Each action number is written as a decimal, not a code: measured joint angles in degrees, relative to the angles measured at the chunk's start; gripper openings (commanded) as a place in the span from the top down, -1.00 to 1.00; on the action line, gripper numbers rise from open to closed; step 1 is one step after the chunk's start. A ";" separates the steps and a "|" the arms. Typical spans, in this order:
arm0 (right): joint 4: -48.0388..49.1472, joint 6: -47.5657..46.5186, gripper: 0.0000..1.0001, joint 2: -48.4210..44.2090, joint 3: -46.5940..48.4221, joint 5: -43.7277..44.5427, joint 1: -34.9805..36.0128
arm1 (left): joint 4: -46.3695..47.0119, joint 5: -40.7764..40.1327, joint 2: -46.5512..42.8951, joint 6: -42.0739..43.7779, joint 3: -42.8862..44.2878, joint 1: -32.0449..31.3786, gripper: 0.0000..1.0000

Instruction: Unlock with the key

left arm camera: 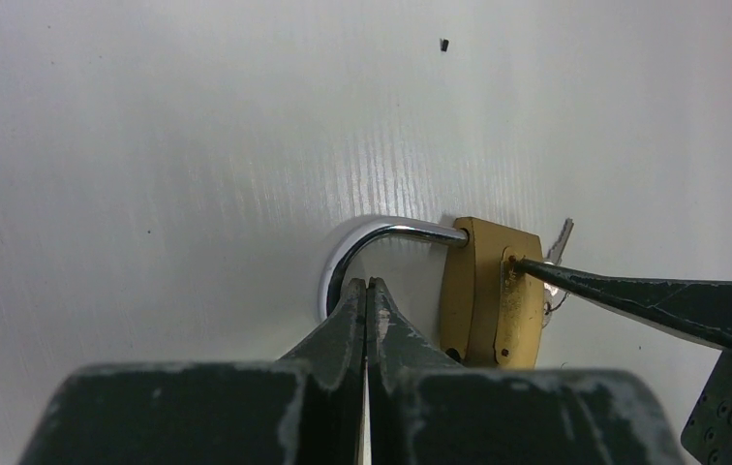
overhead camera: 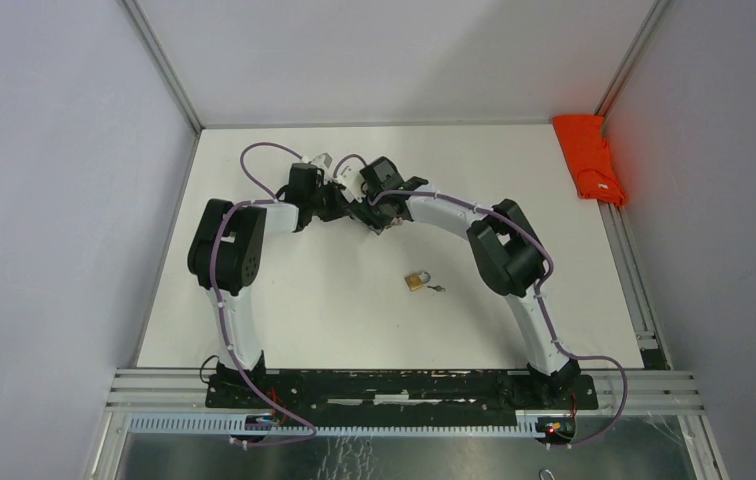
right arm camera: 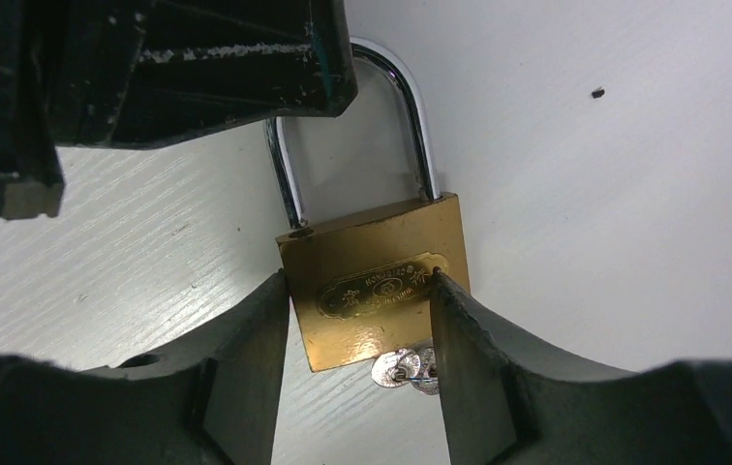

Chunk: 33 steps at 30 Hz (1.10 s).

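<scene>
In the wrist views a brass padlock with a silver shackle lies flat on the white table. Two small silver keys lie at its bottom edge. My right gripper is open and straddles the lock body, one fingertip at each side. My left gripper is shut, its tips resting at the bend of the shackle with nothing between them. In the top view both grippers meet at the back, left gripper and right gripper. There a brass padlock with a key lies apart at mid-table.
An orange cloth lies at the back right corner. White walls close in the table on the left, back and right. An aluminium rail runs along the right edge. Purple cables loop over both arms.
</scene>
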 measured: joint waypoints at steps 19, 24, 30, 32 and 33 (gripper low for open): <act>1.38 13.68 -0.32 -3.54 -6.29 -19.19 -13.09 | 0.39 0.85 0.26 0.00 0.00 0.22 0.96; 3.39 10.64 -0.40 -7.10 -11.89 -15.04 -10.54 | 0.79 0.79 0.26 0.00 -0.11 0.22 0.96; 1.49 5.99 -0.37 -8.90 -12.37 -6.19 -3.58 | 1.40 0.72 0.26 0.00 -0.39 0.22 0.96; 1.07 4.94 -0.36 -8.59 -11.34 -3.10 -2.36 | 1.40 0.72 0.26 0.00 -0.39 0.22 0.96; 1.11 4.46 -0.36 -8.35 -10.97 -1.75 -2.19 | 1.42 0.72 0.26 0.00 -0.39 0.22 0.96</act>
